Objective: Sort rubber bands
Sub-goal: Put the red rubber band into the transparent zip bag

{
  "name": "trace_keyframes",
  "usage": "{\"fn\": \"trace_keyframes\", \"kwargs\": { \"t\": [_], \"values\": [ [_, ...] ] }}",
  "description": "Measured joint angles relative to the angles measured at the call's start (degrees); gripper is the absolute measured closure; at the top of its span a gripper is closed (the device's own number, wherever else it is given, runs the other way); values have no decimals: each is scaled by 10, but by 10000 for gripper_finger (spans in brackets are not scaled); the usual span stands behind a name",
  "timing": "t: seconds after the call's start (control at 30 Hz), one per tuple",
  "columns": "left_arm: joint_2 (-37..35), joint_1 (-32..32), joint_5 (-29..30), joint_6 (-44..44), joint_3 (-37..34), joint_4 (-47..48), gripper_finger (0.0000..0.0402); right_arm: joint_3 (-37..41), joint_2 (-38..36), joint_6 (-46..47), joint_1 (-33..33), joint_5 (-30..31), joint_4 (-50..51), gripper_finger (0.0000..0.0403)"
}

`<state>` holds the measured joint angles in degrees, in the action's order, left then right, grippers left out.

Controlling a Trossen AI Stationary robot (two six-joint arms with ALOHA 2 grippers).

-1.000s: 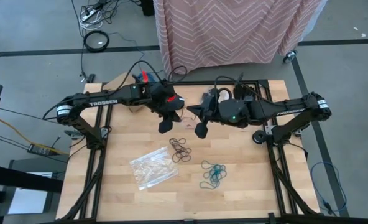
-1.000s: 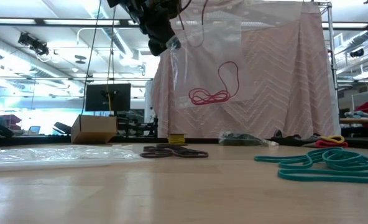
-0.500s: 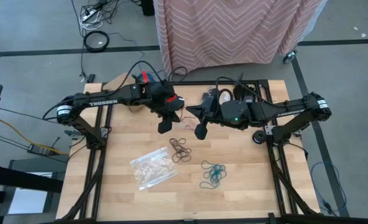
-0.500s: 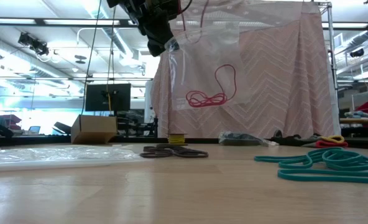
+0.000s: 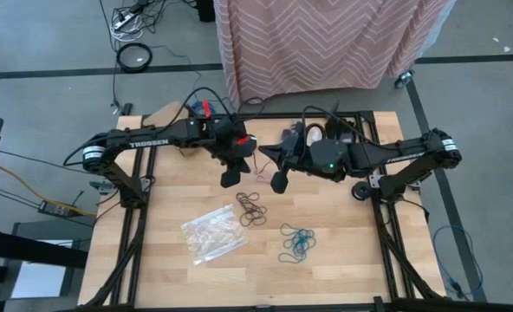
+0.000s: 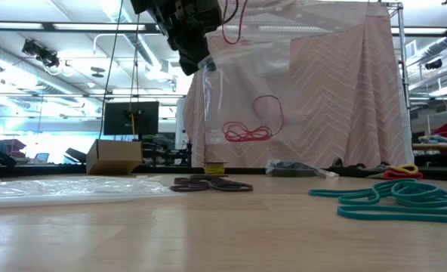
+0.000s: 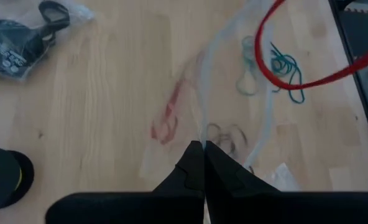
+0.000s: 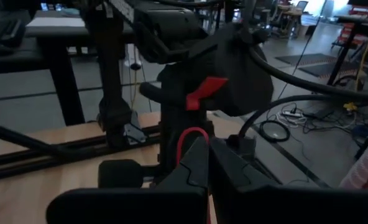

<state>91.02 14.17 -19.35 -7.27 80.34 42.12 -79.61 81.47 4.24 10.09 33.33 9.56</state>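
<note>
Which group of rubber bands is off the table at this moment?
The red rubber bands: they hang inside the clear bag held up above the table. The dark bands and teal bands lie loose on the wood.

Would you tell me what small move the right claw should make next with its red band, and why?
Probably lower it into the clear bag, then open: the right claw pinches a red band above the bag hanging from the shut left claw, already containing red bands.

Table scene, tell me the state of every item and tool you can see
left tool: shut on clear bag
clear bag: hanging in the air, red bands inside
right tool: shut on red band
dark bands: piled on table
teal bands: piled on table
second bag: flat on table
</note>
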Motion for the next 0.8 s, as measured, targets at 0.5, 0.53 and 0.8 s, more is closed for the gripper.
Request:
{"fn": "trace_keyframes", "kwargs": {
  "t": [0.5, 0.53, 0.8],
  "values": [
    [0, 0, -9, 0, 0, -5, 401, 0, 0, 37, 0, -11, 61, 403],
    [0, 0, -9, 0, 0, -5, 401, 0, 0, 37, 0, -12, 61, 403],
    [0, 0, -24, 0, 17, -7, 401, 0, 0, 62, 0, -15, 99, 403]
  ]
}}
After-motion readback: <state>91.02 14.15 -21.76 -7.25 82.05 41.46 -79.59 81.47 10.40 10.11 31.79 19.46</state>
